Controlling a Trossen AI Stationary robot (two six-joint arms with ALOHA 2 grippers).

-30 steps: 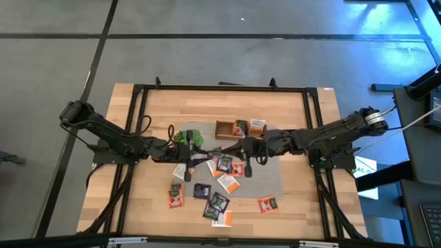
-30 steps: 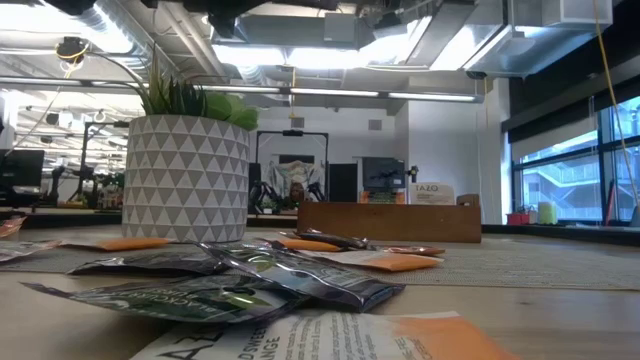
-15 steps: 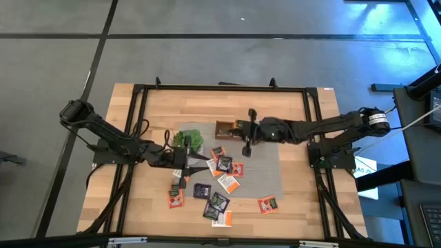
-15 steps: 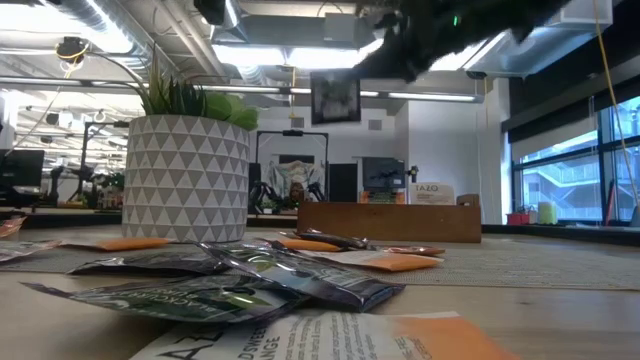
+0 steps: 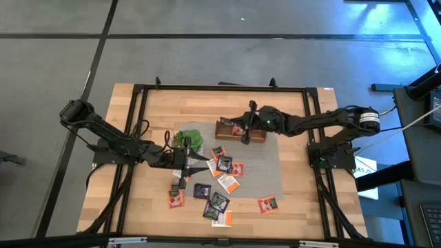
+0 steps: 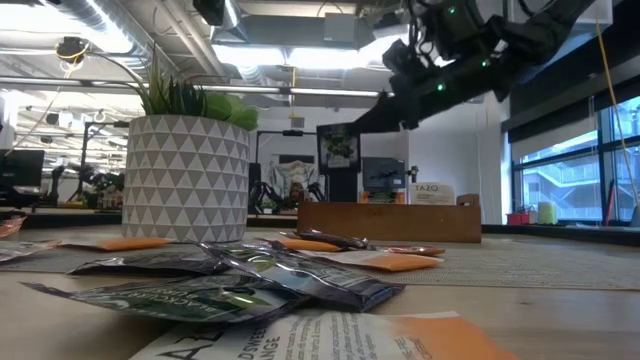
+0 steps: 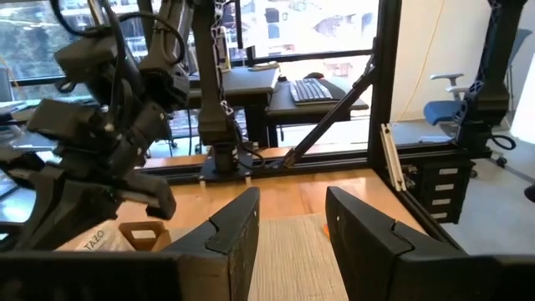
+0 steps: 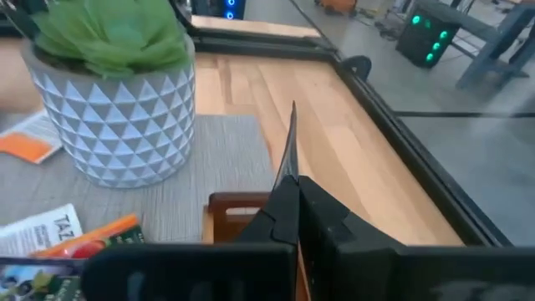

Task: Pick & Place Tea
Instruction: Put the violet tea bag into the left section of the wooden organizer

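Dark foil is hanging pinched between the fingers of my right gripper (image 5: pixel 244 132): I am carrying one tea sachet (image 6: pixel 338 148), clamped on its upper edge so that it is dangling upright below the fingertips. A second ago this gripper was high above the grey mat (image 5: pixel 265 165); half a second ago it was still up in the air with the sachet. Now it is hovering over the wooden box (image 5: pixel 256 136), with the box directly beneath it, at about the left end as far as I can judge. In the low view the sachet is hanging well clear above the box's wall, so I am not yet lowering it in.

That tells me the pick is done and I am moving into the place. I am judging that the next need is to come down until the sachet's lower edge is inside a compartment, then let go. Which compartment lies under the sachet I cannot tell.

My left gripper (image 5: pixel 185 167) is waiting beside the potted plant (image 5: pixel 189 138). Its fingers (image 7: pixel 236 226) are standing apart with nothing between them. The remaining sachets are lying scattered just ahead of it.
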